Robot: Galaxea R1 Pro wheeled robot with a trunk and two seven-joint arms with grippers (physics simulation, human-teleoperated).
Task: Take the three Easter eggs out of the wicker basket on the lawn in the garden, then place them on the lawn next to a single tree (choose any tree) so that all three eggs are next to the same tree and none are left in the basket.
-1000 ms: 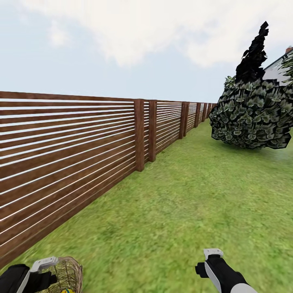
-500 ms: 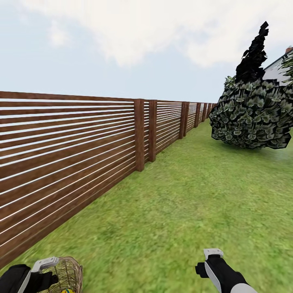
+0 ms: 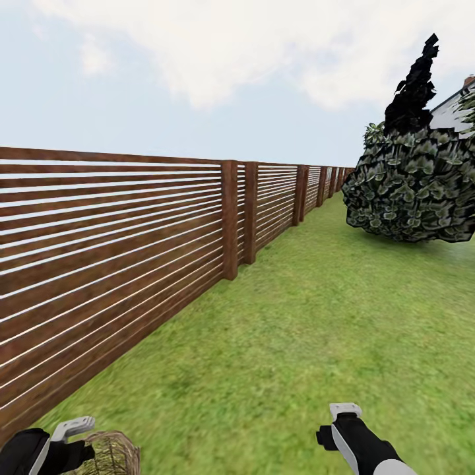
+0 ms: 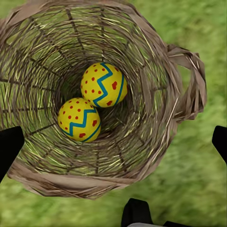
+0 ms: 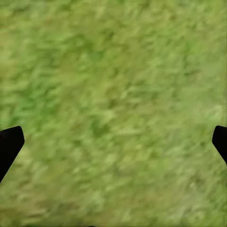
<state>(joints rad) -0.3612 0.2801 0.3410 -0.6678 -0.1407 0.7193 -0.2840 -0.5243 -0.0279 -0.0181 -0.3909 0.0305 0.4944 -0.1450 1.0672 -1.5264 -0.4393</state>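
At the lower left corner of the head view, the left gripper point(image 3: 69, 432) is cut off by the frame, with part of the wicker basket point(image 3: 115, 454) just beside it; most of the basket falls outside the picture. In the left wrist view the gripper point(image 4: 113, 142) is wide open, its dark fingertips point(image 4: 9, 146) spread at either side of the basket point(image 4: 156, 94), holding nothing. Two Easter eggs point(image 4: 104, 85) point(image 4: 79, 119) lie touching at the bottom of the basket; whether a third sits under them cannot be told. A small loop point(image 4: 189, 80) sticks out from the rim.

A brown slatted fence point(image 3: 119, 251) runs along the left side of the lawn point(image 3: 316, 316) toward the far end of the garden. To the right, the right gripper point(image 3: 345, 414) shows only its white tip above a black and white arm; in the right wrist view point(image 5: 113, 142) its fingertips point(image 5: 9, 144) are spread far apart over blurred grass point(image 5: 113, 94), empty.

At the far right stands a rounded leafy bush point(image 3: 412, 188), with a near-black conifer point(image 3: 414, 86) rising behind it. A sliver of white house point(image 3: 455, 109) is cut off by the edge. Above is pale sky with cloud point(image 3: 231, 46).
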